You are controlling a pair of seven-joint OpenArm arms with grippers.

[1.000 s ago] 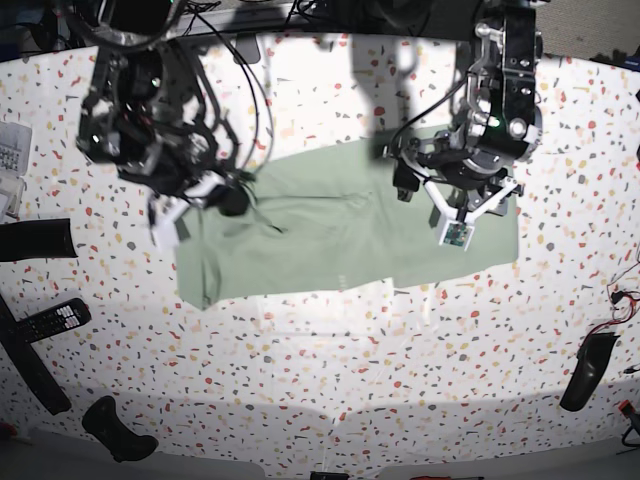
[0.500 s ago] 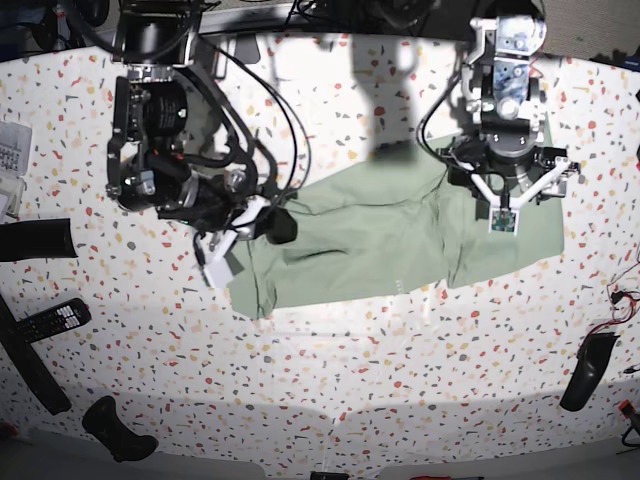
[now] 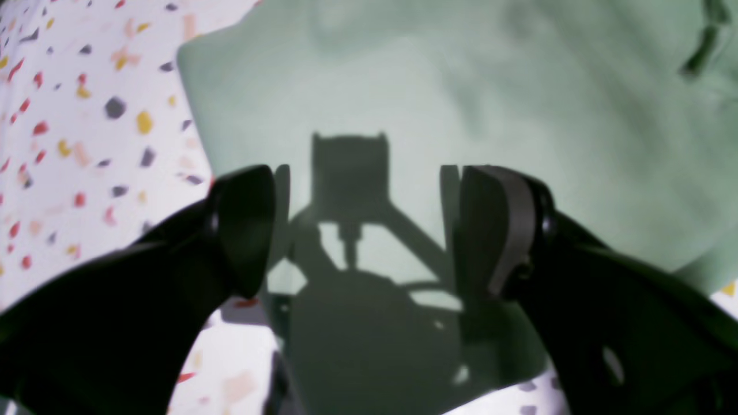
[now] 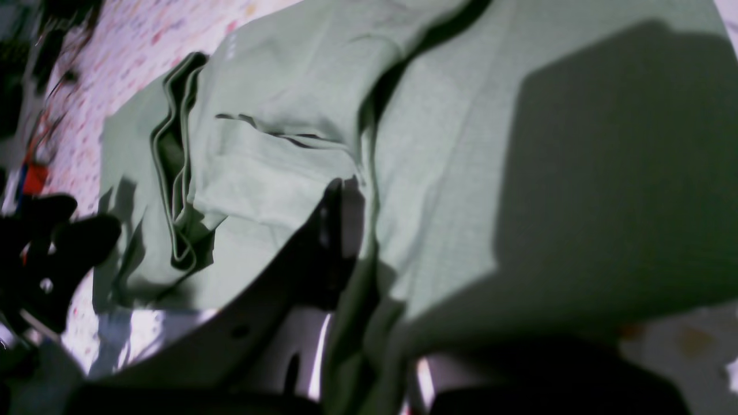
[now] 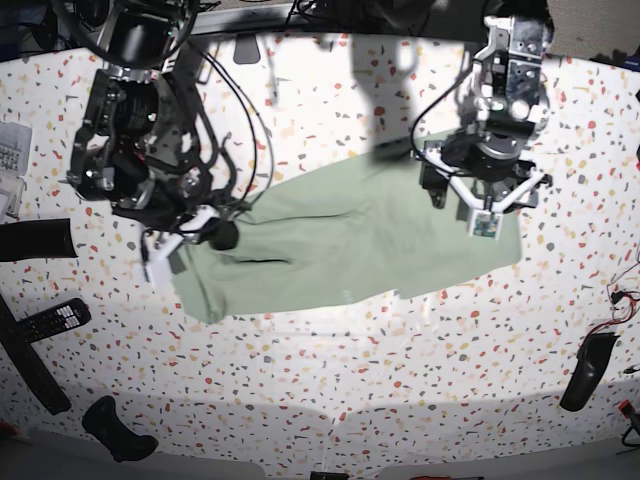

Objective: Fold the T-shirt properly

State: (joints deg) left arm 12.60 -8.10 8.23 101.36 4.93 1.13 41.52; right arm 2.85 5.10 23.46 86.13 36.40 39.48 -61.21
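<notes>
My left claw (image 3: 363,230) is spread wide, nothing between the fingers (image 3: 490,230), hovering over one end of the shirt (image 5: 350,245); its shadow falls on the cloth. My right claw (image 5: 222,236) is clamped on the shirt's other end, fabric bunched at the black tips; in the right wrist view the cloth drapes from there with an open fold. Shirt lies spread across the speckled table (image 5: 330,370), between both arms. A remote (image 5: 55,318) sits near the table's edge, well apart.
</notes>
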